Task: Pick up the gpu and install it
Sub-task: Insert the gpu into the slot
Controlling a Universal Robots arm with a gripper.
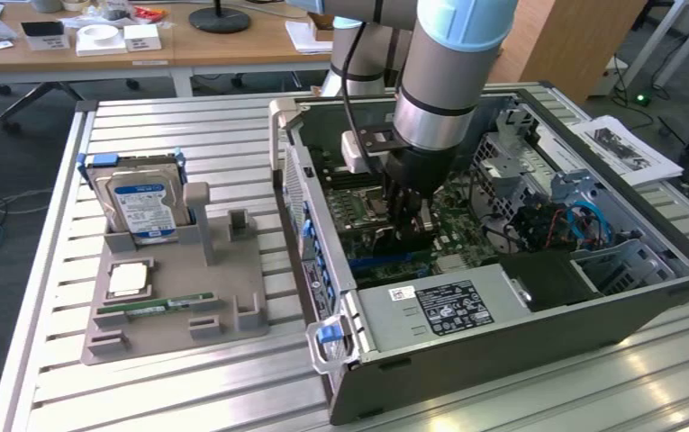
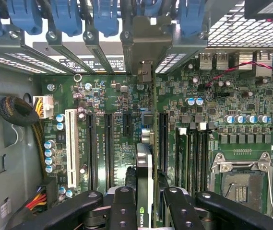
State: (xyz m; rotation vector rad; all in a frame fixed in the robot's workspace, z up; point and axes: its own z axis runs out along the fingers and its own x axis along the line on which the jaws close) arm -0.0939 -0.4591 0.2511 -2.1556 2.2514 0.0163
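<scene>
— Starting at the exterior view's left?

— Yes. Showing a slatted metal table (image 1: 56,378) carrying a gray holder (image 1: 170,328). Propping a hard drive (image 1: 142,209) with a blue label upright at the holder's far end. Cradling a square chip (image 1: 128,279) and a green memory stick (image 1: 158,308) nearer the camera, the chip lying flat and the stick standing on its long edge, just beside each other.

— Moving toward the middle?

— Showing an open computer case (image 1: 501,333) lying on its side on the same table, just beside the holder. Picturing a robot arm (image 1: 452,63) reaching straight down into the case and holding its gripper (image 1: 407,229) close over the green circuit board (image 2: 112,96).

— Gripping anything?

— Clamping the graphics card (image 2: 144,172) between two black fingers (image 2: 122,208), one against each face. Holding the card on edge, running from the gripper toward the case's back wall.

— Placing the card where, exactly?

— Standing over the board among the long black slots, with its metal bracket (image 2: 143,43) up against the back wall, in line with a row of blue clips (image 2: 64,17). Not showing the card's lower edge, so giving no answer on seated or merely above a slot.

— Ending at the exterior view's right?

— Showing blue cables (image 1: 587,220) inside the case's far end, then printed papers (image 1: 627,148) lying on the table just beside the case.
</scene>
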